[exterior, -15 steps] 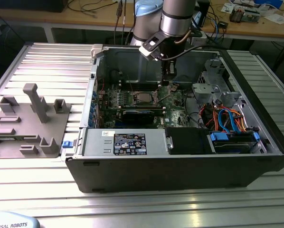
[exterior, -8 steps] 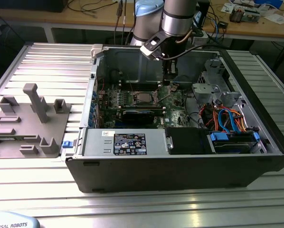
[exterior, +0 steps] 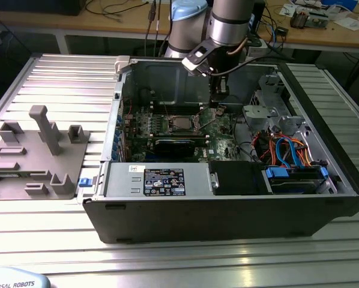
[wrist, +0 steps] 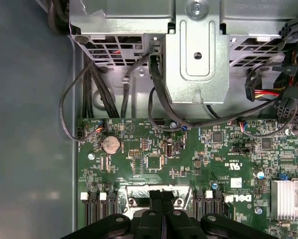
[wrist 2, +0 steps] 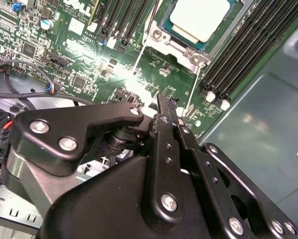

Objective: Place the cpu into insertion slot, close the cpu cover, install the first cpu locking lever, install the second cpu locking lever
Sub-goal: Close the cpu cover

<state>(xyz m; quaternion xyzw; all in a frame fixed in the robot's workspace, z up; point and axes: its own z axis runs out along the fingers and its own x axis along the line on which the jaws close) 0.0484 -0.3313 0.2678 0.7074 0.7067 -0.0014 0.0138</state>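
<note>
Gripper: the gripper (wrist 2: 163, 102) has its two black fingers pressed together with nothing between them; it grasps no part.
Gripper position: the tips hover just above the motherboard (wrist 2: 89, 64), beside the socket and not over it; in the first wrist view the clenched gripper (wrist: 161, 195) points at the silvery socket edge.
Rods: in the second wrist view a thin pale rod (wrist 2: 140, 57) runs out from one socket corner and a second rod (wrist 2: 191, 94) runs from the next corner towards the fingertips; I take these for the locking levers.
Cpu: the cpu (wrist 2: 201, 17) lies flat in the insertion slot (exterior: 170, 124), its pale metal top facing up, so the first step looks done.
Cpu cover: a silvery frame, seemingly the cpu cover (wrist 2: 181, 46), lies level around the chip; it looks lowered, though I cannot be sure it is fully down.
Levers done or left: I cannot tell whether either rod is hooked under its catch; judging by the gripper's place beside them, the lever steps are the work in hand.
Wider scene: in the exterior view the arm reaches down into the open computer case (exterior: 227, 210), the gripper (exterior: 217, 103) just beside the cpu (exterior: 181, 124).
Surroundings: the case lies on a ribbed metal table (exterior: 59, 78); a grey parts fixture (exterior: 35, 156) sits well apart, on the exterior view's left.
</note>
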